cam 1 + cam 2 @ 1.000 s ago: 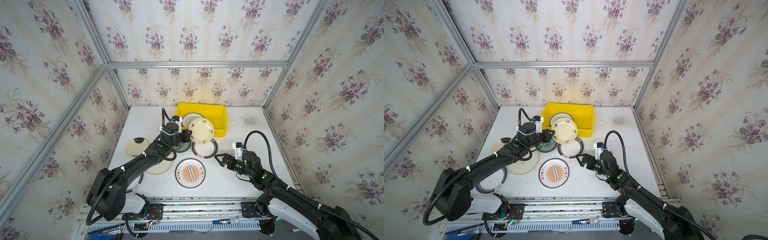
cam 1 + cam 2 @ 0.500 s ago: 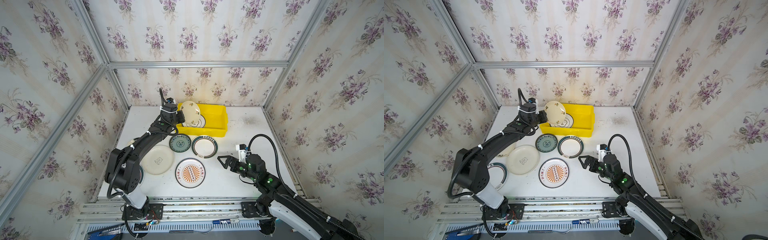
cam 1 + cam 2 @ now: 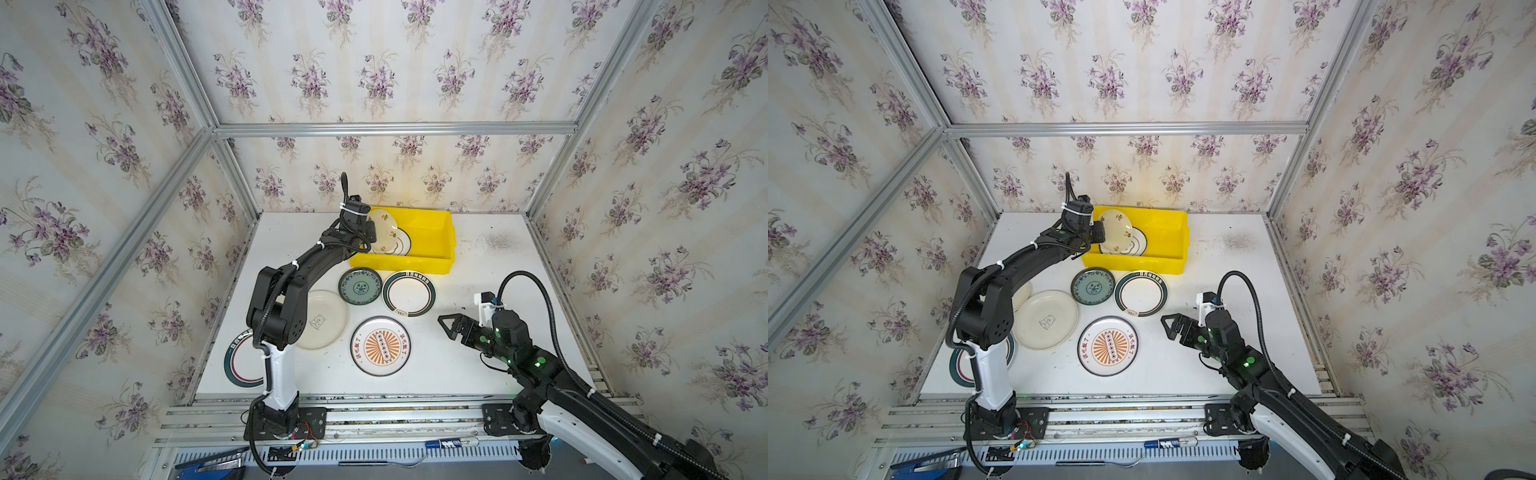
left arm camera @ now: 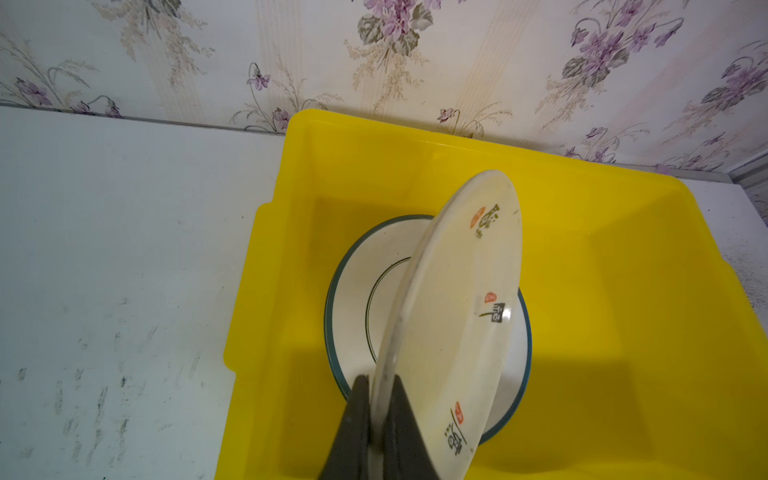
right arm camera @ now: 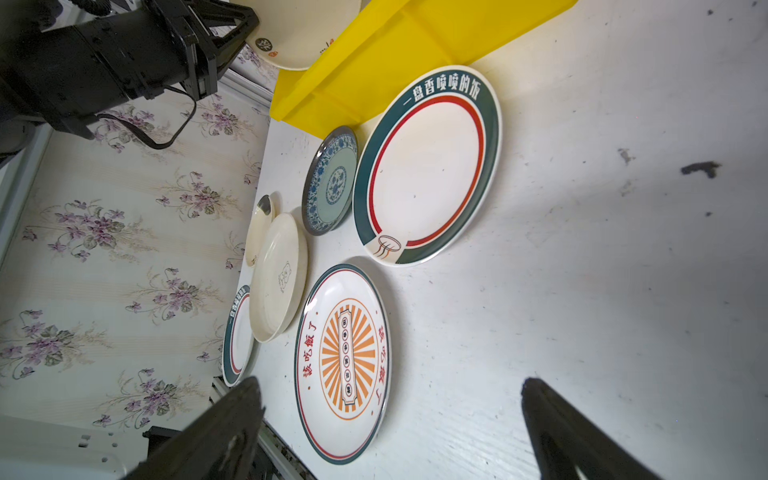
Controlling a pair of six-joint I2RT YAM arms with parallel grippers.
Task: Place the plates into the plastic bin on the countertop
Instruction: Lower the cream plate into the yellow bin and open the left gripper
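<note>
Left claw [image 4: 379, 386] tight on tilted cream plate [image 4: 453, 316] over yellow bin [image 4: 615, 249]; right claw [image 5: 388, 384] wide, empty

The bin [image 3: 432, 232] stands at the middle of the countertop's [image 3: 498, 266] back edge. In its left half a lower plate [image 3: 405, 243] lies flat; the left gripper [image 4: 376, 386] holds a second plate [image 3: 384, 230] tilted above it. Just before the bin, a small plate [image 3: 360, 286] lies left of a larger plate [image 3: 408, 294]. Nearer the front edge, a sunburst plate [image 3: 380, 345] lies right of a bear plate [image 3: 326, 320]; a corner plate [image 3: 239, 361] lies front left.
</note>
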